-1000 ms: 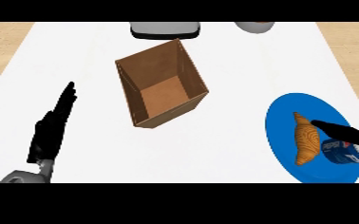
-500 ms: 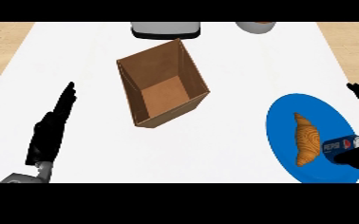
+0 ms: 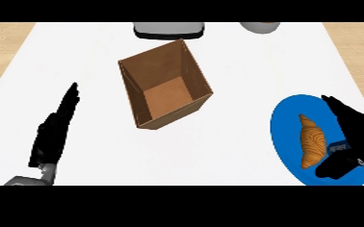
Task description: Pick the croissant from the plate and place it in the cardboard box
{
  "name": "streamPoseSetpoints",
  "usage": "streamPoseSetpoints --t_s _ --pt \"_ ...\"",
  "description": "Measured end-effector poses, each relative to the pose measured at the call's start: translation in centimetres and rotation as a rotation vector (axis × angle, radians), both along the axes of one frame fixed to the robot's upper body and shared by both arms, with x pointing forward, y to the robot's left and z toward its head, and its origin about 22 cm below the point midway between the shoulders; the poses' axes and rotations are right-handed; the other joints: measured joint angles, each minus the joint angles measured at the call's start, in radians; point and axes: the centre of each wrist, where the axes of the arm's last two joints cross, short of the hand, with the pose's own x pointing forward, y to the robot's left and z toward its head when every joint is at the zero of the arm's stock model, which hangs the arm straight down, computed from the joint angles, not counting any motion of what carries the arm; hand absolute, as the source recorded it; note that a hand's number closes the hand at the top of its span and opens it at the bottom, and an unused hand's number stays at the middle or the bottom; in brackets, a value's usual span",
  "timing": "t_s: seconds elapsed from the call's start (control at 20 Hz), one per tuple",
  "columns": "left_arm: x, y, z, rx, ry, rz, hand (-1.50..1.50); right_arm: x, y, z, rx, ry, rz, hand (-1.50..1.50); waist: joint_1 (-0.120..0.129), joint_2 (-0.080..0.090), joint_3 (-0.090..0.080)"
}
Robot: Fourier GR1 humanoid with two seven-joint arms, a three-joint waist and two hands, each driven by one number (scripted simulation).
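Right hand (image 3: 346,139) spread open beside croissant (image 3: 312,146) (on plate (image 3: 284,125)); left hand (image 3: 53,130) straight-fingered.

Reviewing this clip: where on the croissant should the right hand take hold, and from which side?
Probably across the thick middle of the croissant, from its right side, where the right hand already is. It lies flat on the blue plate, long axis running toward and away from the robot, ends tapering, so fingers and thumb would best span its short width.
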Motion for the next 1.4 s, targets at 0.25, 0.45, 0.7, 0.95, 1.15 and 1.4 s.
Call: streamPoseSetpoints --t_s 0.25,0.45,0.7,0.95,1.15,1.4 --pt "-0.1 0.0 -0.4 -0.001 0.0 -0.004 0.0 1.3 0.7 -0.6 -0.037 0.014 -0.039 -1.5 -0.001 0.001 0.001" --pt "-0.1 -0.2 -0.3 0.0 -0.003 0.0 0.0 0.3 1.2 -2.5 -0.054 0.043 -0.06 -1.5 -0.003 0.0 0.001" --pt "0.1 0.3 -0.2 0.005 0.0 0.005 0.0 0.4 0.4 -3.1 -0.063 0.064 -0.073 -1.5 -0.004 0.0 0.001" --pt "-0.4 -0.1 0.0 0.004 0.003 0.003 0.0 -0.1 0.2 -4.0 -0.063 0.069 -0.081 -1.5 -0.005 0.0 0.001" --pt "-0.8 0.1 -0.4 0.005 0.001 0.005 0.0 -0.5 -0.1 -5.0 -0.066 0.061 -0.075 -1.5 -0.005 0.0 0.001" --pt "-0.9 0.9 0.0 0.004 0.003 0.0 0.0 0.0 -0.1 -6.0 -0.06 0.056 -0.081 -1.5 -0.003 0.0 0.001"
